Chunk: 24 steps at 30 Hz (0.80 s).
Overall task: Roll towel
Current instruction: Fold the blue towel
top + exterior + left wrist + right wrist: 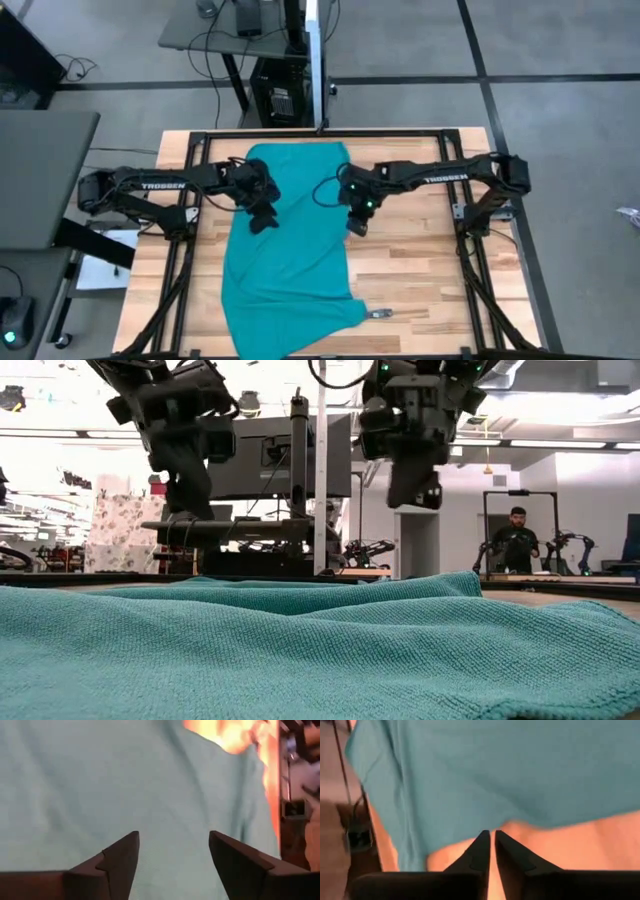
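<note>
The teal towel (290, 260) lies spread out on the wooden table, reaching from the far middle to the near edge, with low wrinkles (300, 650). My left gripper (262, 222) hangs open above the towel's left part, and only cloth (100, 785) shows beneath its fingers (172, 837). My right gripper (356, 226) hangs above the towel's right edge. Its fingers (492, 834) are all but together, with nothing between them, over bare wood beside the cloth's edge (495, 770). In the low view both grippers (188, 485) (414, 485) are well clear of the towel.
A small dark object (377, 313) lies on the wood by the towel's near right corner. Bare tabletop (420, 270) stretches right of the towel. A black metal frame (470, 250) runs along the table's sides. A person (516, 540) stands far off in the room.
</note>
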Available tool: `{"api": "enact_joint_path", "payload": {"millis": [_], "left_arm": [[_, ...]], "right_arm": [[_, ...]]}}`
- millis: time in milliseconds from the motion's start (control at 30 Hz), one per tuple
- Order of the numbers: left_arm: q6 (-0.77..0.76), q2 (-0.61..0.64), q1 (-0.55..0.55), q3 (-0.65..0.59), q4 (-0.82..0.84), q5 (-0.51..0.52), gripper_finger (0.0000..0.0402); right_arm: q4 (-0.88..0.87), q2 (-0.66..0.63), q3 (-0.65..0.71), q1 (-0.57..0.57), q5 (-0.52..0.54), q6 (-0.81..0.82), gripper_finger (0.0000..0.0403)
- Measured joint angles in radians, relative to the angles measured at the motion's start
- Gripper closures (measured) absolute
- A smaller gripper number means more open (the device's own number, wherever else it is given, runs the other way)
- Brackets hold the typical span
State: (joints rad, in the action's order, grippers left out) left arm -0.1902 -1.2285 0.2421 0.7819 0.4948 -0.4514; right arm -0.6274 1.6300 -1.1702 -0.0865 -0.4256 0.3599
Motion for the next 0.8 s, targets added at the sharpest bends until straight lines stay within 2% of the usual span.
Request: {"api": "enact_joint_path", "payload": {"millis": [100, 167, 300, 467, 567, 667, 800], "left_arm": [[0.017, 0.001, -0.082, 0.085, 0.073, 0.03, 0.0173], [0.014, 0.001, -0.162, 0.141, 0.118, 0.082, 0.0175], [-0.019, 0.001, -0.379, 0.228, 0.192, 0.268, 0.0177], [-0.28, -0.046, -0.672, 0.285, 0.194, 0.464, 0.0177], [-0.446, -0.148, -0.847, 0.339, 0.197, 0.514, 0.0177], [-0.579, -0.28, -0.979, 0.414, 0.215, 0.516, 0.0177], [-0.763, -0.447, -1.099, 0.553, 0.232, 0.514, 0.0178]], "right_arm": [[-0.057, -0.057, 0.0, 0.078, -0.006, 0.009, 0.0319], [-0.096, -0.096, 0.0, 0.141, 0.028, 0.013, 0.0291], [-0.108, -0.167, 0.0, 0.326, 0.226, 0.01, 0.0238], [-0.041, -0.181, 0.0, 0.593, 0.525, 0.001, 0.0202], [0.041, -0.133, -0.001, 0.731, 0.665, 0.006, 0.0195], [0.13, -0.058, -0.001, 0.835, 0.723, 0.006, 0.0195], [0.223, 0.051, -0.001, 0.922, 0.788, 0.044, 0.0197]]}}
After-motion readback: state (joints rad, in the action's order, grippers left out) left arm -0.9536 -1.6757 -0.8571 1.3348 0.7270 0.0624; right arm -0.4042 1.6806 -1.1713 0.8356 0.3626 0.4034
